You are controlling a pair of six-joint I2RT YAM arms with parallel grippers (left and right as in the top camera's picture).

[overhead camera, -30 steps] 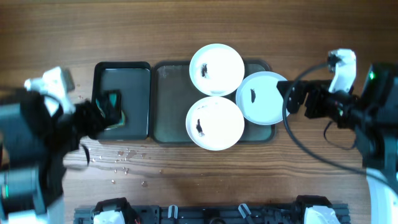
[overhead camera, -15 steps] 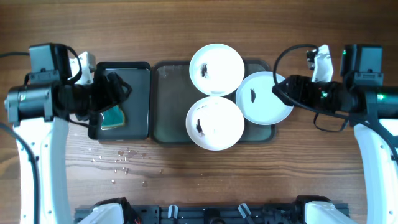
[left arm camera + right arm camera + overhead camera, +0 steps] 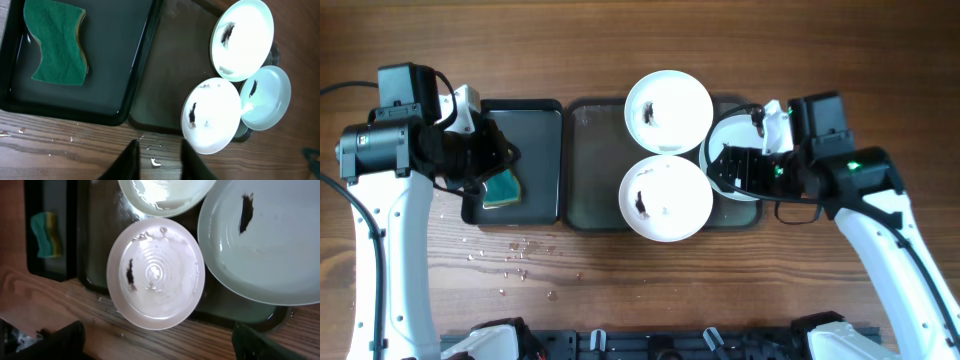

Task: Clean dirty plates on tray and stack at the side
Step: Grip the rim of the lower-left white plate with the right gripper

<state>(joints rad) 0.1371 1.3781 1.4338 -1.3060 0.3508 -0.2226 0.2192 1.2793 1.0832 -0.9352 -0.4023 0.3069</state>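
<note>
Three white plates lie on the dark grey tray (image 3: 592, 170). The far plate (image 3: 668, 110) and the near plate (image 3: 666, 198) each carry a black smear. The right plate (image 3: 720, 150) overhangs the tray's right rim and is largely covered by my right gripper (image 3: 735, 168), which hovers above it. In the right wrist view that gripper (image 3: 165, 345) stands wide open and empty, with the near plate (image 3: 156, 272) and the smeared right plate (image 3: 270, 245) below. My left gripper (image 3: 495, 160) hangs over the small black tray; its fingers (image 3: 132, 160) stand narrowly apart with nothing between them.
A green sponge (image 3: 502, 188) lies in the small black tray (image 3: 535, 130), left of the grey tray. Water drops (image 3: 515, 250) speckle the wood in front of it. A black rail (image 3: 650, 345) runs along the near table edge. Bare wood lies behind the trays.
Both arms have swung in from the sides: the left now hangs over the black tray, the right over the right plate. The left jaws have narrowed.
</note>
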